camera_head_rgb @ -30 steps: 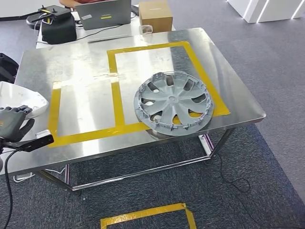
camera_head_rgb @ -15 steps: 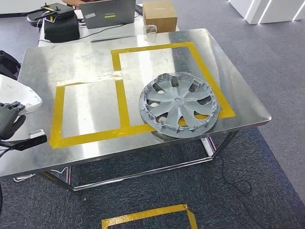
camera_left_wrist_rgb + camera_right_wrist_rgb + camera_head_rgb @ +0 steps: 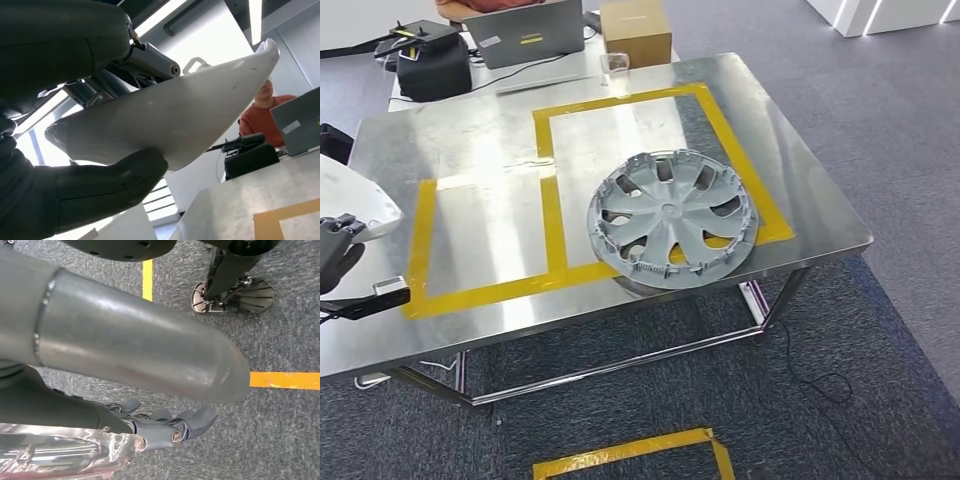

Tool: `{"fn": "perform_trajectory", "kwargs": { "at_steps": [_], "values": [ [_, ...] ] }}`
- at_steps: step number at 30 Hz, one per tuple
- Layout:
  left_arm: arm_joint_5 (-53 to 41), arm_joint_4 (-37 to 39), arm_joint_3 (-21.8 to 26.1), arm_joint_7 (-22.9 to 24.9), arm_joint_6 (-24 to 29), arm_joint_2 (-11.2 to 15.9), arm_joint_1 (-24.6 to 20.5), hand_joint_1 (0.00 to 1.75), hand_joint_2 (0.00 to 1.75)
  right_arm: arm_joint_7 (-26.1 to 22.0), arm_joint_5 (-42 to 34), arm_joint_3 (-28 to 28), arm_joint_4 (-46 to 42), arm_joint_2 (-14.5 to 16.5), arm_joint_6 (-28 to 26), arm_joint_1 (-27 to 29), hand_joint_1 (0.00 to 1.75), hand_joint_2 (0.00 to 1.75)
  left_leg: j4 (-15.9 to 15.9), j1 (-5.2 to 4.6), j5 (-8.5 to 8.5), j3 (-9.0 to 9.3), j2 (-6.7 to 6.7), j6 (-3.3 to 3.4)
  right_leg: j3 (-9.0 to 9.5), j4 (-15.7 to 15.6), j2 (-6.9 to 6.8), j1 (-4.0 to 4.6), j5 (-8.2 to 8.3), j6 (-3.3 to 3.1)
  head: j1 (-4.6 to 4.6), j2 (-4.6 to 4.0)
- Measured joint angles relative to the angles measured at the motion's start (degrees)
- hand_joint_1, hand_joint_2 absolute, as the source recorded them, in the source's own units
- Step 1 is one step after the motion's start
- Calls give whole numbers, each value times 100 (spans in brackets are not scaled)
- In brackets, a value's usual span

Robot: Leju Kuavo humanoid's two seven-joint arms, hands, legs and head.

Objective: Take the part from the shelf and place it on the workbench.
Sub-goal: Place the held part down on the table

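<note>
The steel workbench (image 3: 509, 130) stretches ahead, marked with yellow tape (image 3: 554, 215) into two boxes; a grey wheel cover (image 3: 672, 220) sits in the right-hand box at about two o'clock, its near edge over the tape. Off the table's left end, at about nine o'clock, the left hand (image 3: 336, 252) has its fingers and thumb clamped on a white curved part (image 3: 354, 205), long and shell-like. From the head view its long axis seems to run from the hand toward the table, with the free left-hand box lying at about three o'clock from it. The right hand (image 3: 166, 426) hangs down by the carpet, fingers loosely spread, holding nothing; the left is plainly the nearer one.
</note>
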Motion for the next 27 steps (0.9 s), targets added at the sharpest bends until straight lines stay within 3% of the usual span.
{"fn": "perform_trajectory", "kwargs": {
  "at_steps": [2,3,4,6,8,9,13,15,17,19,20,21,23,24,27],
  "values": [
    [-44,-8,-38,5,3,16,-7,175,175,-20,-13,-1,0,3,-2,-2,0,0,757,4,-292,-375,1,-31,-1,1,-5,2,-5,-18,-2,0],
    [-60,-14,-58,5,4,21,-3,175,175,-31,-20,-2,0,7,-6,-1,0,0,936,9,-306,-475,1,-38,0,2,-6,3,-8,-21,-3,0],
    [-79,-26,-73,7,10,29,1,175,175,-43,-26,-3,0,13,-11,-2,0,0,920,17,-219,-481,2,-42,2,4,-7,3,-10,-19,-3,0],
    [-120,-73,-82,20,36,67,-2,87,175,-65,-37,-4,0,31,-25,-7,0,0,259,40,186,-161,16,-51,14,6,-2,-1,-21,2,-4,-1],
    [-162,-116,-92,58,83,103,-24,0,175,-81,-43,-4,0,43,-37,-15,0,0,-434,43,415,191,23,-43,9,25,6,21,-42,56,-7,-1],
    [-179,-131,-99,79,108,109,-28,0,175,-86,-43,-4,0,44,-42,-16,0,0,-585,37,423,263,20,-19,2,29,9,32,-45,89,-7,-1],
    [-169,-181,-119,87,169,114,7,0,0,-95,-45,-4,0,44,-58,-15,0,0,-634,27,386,273,9,153,-57,114,-5,27,-131,209,13,-1],
    [-104,-218,-114,46,194,115,12,0,0,-92,-45,-4,0,44,-64,-23,0,0,-640,28,383,286,12,218,-313,635,-24,28,-407,243,44,-1],
    [-51,-231,-114,10,203,114,34,0,0,-86,-44,-4,0,44,-66,-23,0,0,-637,5,373,290,13,251,-717,1418,-28,35,-710,241,66,0],
    [-23,-231,-115,-9,203,113,60,0,0,-80,-43,-4,0,45,-66,-11,0,0,-635,-24,361,301,9,268,-902,1706,-27,46,-699,213,71,-1],
    [-16,-232,-114,-13,203,113,66,0,0,-79,-43,-4,0,45,-66,-8,0,0,-634,-37,355,315,5,271,-814,1485,-27,56,-530,183,71,-1],
    [-14,-236,-111,-15,203,114,68,0,0,-78,-43,-4,0,45,-66,-8,0,0,-634,-47,346,335,0,271,-633,1100,-26,71,-308,145,71,-1],
    [-8,-245,-107,-15,204,116,66,0,0,-78,-42,-4,0,44,-64,-20,0,0,-629,-67,327,362,-9,250,-243,334,-25,104,-22,76,69,0],
    [-2,-249,-104,-15,210,120,66,0,0,-78,-40,-4,0,44,-61,-27,0,0,-627,-72,324,362,-11,228,-138,143,-23,117,21,59,67,0],
    [23,-272,-89,-10,267,131,88,0,0,-73,-30,-5,0,44,-49,-23,0,0,-640,-64,332,356,-14,143,-97,63,-15,131,29,16,64,-1]
  ]
}}
